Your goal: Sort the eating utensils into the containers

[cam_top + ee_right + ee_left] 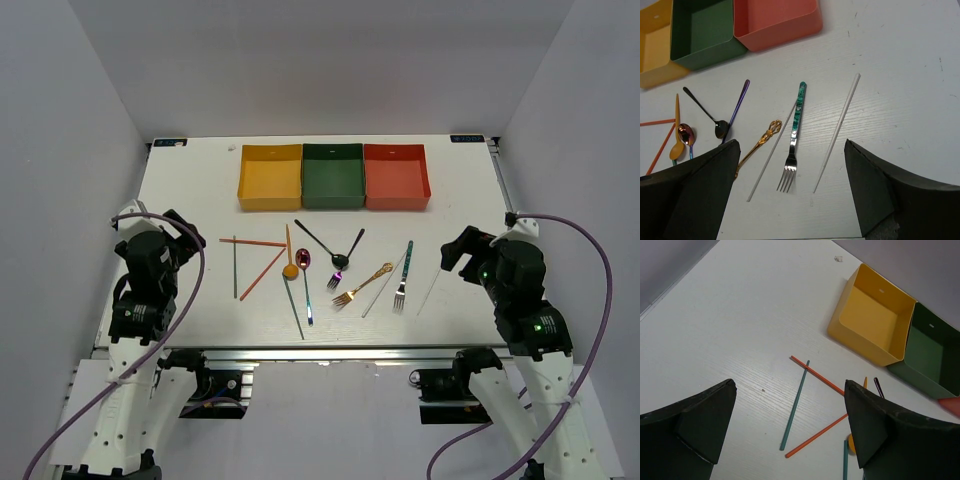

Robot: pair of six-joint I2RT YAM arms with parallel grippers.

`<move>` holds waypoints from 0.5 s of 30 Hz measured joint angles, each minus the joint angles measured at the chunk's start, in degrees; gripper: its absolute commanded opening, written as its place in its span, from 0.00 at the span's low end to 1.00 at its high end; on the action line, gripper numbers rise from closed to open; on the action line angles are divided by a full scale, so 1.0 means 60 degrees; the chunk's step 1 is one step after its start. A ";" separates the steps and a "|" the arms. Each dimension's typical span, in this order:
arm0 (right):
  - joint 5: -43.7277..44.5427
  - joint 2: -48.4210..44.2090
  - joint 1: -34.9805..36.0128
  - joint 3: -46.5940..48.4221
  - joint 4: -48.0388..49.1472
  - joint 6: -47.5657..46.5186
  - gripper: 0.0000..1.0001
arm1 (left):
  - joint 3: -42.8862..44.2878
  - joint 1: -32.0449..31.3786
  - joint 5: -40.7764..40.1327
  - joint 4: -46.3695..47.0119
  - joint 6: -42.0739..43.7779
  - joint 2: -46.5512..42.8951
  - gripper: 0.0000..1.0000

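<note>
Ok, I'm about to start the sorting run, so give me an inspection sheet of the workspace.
Surface: white table, no spills seen.
Job's things: yellow tray, green tray and red tray in a far row, all empty; utensils loose in front, including orange chopsticks, gold fork, teal-handled fork.
Clutter: small white speck near the far left edge.
Jaws: both pairs open, holding nothing.
Cables: purple cable loops beside each arm, apart from the utensils.
Surroundings: grey walls; metal rail and black equipment boxes at the table's near edge.
</note>
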 measured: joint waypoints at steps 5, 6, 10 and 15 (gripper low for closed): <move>-0.0051 -0.0087 0.0007 0.0000 0.0029 0.0073 0.89 | -0.0004 -0.0011 -0.0055 -0.0004 -0.0051 -0.0026 0.98; -0.0124 -0.0146 0.0007 0.0000 0.0062 0.0084 0.89 | -0.0004 -0.0022 -0.0069 -0.0004 -0.0058 -0.0011 0.98; -0.0867 -0.0517 0.0007 -0.0200 0.0707 0.0255 0.89 | -0.0004 -0.0026 -0.0087 -0.0018 -0.0066 0.0051 0.98; -0.1807 0.0393 0.0007 -0.0335 0.1617 0.0623 0.89 | -0.0004 -0.0026 -0.0102 -0.0022 -0.0073 0.0069 0.98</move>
